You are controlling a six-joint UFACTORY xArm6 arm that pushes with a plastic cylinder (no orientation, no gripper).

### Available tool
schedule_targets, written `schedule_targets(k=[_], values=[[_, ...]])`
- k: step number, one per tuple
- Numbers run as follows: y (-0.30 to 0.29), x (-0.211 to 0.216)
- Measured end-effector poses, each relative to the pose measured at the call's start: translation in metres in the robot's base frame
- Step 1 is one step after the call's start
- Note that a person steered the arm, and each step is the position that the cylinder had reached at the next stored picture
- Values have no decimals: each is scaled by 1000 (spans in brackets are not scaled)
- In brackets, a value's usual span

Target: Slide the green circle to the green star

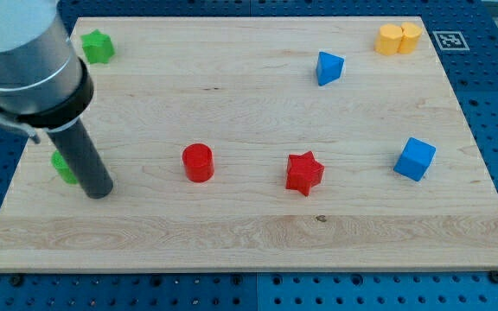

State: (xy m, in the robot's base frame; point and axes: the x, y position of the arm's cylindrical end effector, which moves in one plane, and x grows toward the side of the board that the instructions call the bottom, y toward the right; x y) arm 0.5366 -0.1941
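Having no jaws to report, we set our tip (98, 192) just lower right of the green circle (61, 165) at left, poised below it for pushing toward the upper-left green star (98, 47).

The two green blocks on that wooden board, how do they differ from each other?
The green star sits in full view near the view's top left corner, while the green circle lies lower on the left edge, mostly hidden behind the dark rod. My tip rests just to the circle's lower right; the star has nothing near it. The star's points are clear; the circle's shape can barely be made out. Both are the same green and lie on the board.
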Motion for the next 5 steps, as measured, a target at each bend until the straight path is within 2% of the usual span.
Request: schedule_targets(k=[3,5], values=[[-47,-8],[-35,-77]])
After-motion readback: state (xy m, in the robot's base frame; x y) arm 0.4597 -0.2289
